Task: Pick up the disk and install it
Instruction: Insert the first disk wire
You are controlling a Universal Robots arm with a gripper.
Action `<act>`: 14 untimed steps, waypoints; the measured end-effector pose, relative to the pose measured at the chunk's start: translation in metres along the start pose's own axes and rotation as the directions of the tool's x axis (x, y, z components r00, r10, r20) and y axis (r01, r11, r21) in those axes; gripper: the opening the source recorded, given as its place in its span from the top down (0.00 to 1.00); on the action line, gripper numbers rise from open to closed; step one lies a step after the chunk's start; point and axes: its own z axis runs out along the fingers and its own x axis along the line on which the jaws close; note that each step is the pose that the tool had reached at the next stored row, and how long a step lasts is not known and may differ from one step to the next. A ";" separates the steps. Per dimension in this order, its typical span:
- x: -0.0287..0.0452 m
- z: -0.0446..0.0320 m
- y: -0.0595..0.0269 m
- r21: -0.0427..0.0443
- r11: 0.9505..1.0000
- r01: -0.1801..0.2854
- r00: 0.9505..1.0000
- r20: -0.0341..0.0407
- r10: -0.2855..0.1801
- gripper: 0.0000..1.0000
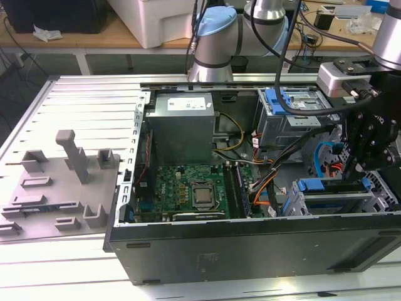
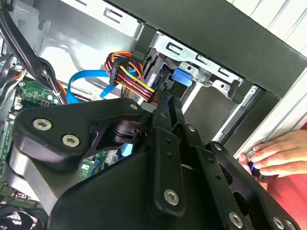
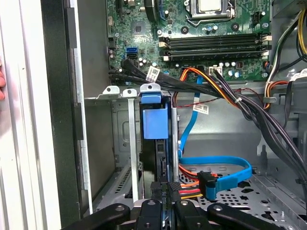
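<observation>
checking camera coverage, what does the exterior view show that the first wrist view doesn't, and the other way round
Exterior view: the grey fixture plate beside the case, the grey box with a white sticker, the arm's base.
First wrist view: the disk set edge-on in the drive cage, and a sliver of a hand outside the case wall.
Shared: the motherboard, the orange-and-yellow wires, the blue cable, the end effector.

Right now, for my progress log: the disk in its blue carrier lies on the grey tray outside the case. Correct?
No. The disk in its blue carrier stands in the drive cage inside the case, not on the grey tray; the first wrist view shows it.
</observation>
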 end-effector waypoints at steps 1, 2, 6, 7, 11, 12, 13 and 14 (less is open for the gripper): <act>0.0000 0.0001 0.0000 0.000 1.000 0.000 1.000 0.000 0.000 0.83; 0.0000 0.0003 0.0000 0.000 1.000 0.000 1.000 0.001 0.000 0.83; -0.0001 0.0012 0.0001 0.000 1.000 0.000 1.000 0.001 0.000 0.83; -0.0001 0.0014 0.0001 0.000 1.000 0.000 1.000 0.001 0.000 0.83; -0.0002 0.0017 0.0001 0.000 1.000 0.001 1.000 0.001 -0.001 0.83; -0.0002 0.0018 0.0001 0.000 1.000 0.001 1.000 0.001 -0.001 0.83; -0.0003 0.0018 0.0001 0.000 1.000 0.002 1.000 0.001 -0.002 0.83; -0.0003 0.0017 0.0001 0.000 1.000 0.003 1.000 0.001 -0.003 0.83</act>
